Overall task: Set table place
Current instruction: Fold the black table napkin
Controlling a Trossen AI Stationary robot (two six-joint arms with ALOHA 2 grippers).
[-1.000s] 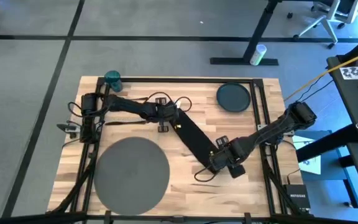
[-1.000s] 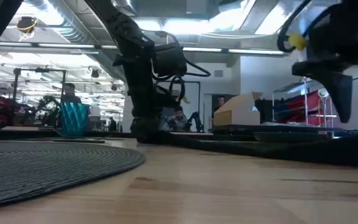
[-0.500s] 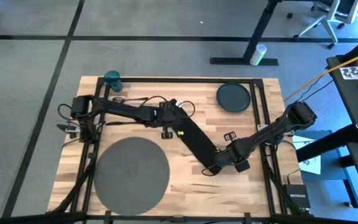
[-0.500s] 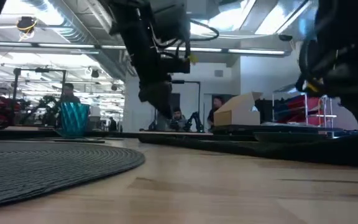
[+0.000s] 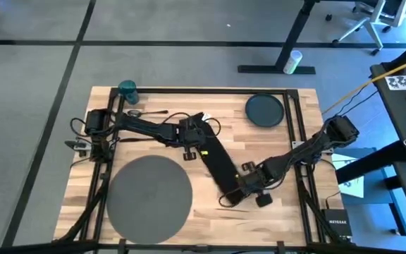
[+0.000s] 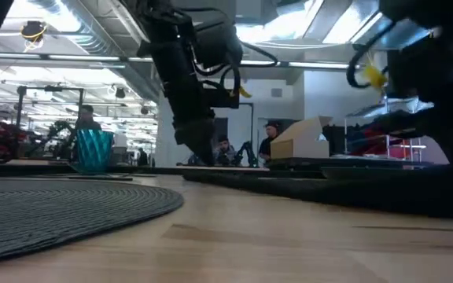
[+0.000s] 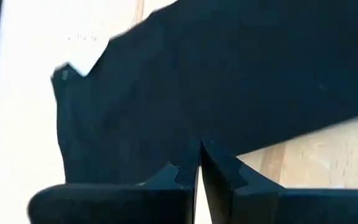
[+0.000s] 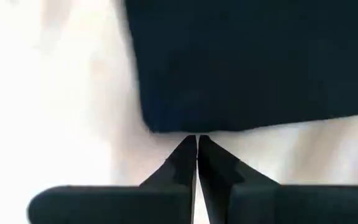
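In the lower left of the high view lies the round grey mat (image 5: 149,195) on the wood table (image 5: 287,212), unchanged from the earlier frames. Right of it, in the lower middle, the black napkin (image 5: 216,164) stretches as a long strip between the two grippers. The right gripper (image 5: 240,192) sits at the strip's lower end; half a second ago it was a little farther right, and the strip reached farther toward the right edge. The left gripper (image 5: 204,136) hovers over the upper end near the table's centre, about where it was before. At the top right of the table the dark plate (image 5: 264,110) rests by the rail, and at the top left stand the teal cup (image 5: 127,89) and, just right of it, a spoon (image 5: 145,112); none of these has moved.

The wrist views add what the overhead one cannot. The left gripper's fingers (image 7: 179,177) are pressed together above the napkin's (image 7: 229,81) edge. The right gripper's fingers (image 8: 182,163) are likewise closed, tips at the hem of the cloth (image 8: 247,62); whether they pinch it cannot be told.

The low view shows the mat's weave (image 6: 61,208) in front, the cup (image 6: 94,149) behind it, and people in the room beyond.
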